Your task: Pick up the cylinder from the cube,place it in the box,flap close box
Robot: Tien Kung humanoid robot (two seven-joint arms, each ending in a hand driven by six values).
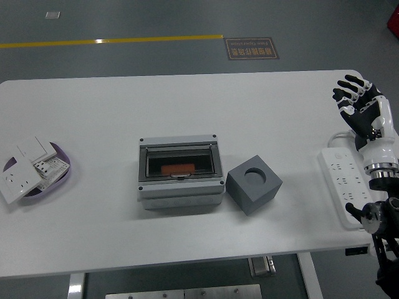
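Place: a workshop or lab floor.
Signs: grey floor (124, 18) marked by yellow line (112, 42); white table (187, 99).

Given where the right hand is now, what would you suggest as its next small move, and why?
Probably nothing more than lowering the right hand to rest. It is open and empty near the table's right edge, the grey cube's round hole looks empty, and an orange piece lies behind the box's shut clear flap.

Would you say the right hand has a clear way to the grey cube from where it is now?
Probably yes. The right hand hangs open above the table's right edge, and only bare table lies between it and the cube; the power strip sits off to the side.
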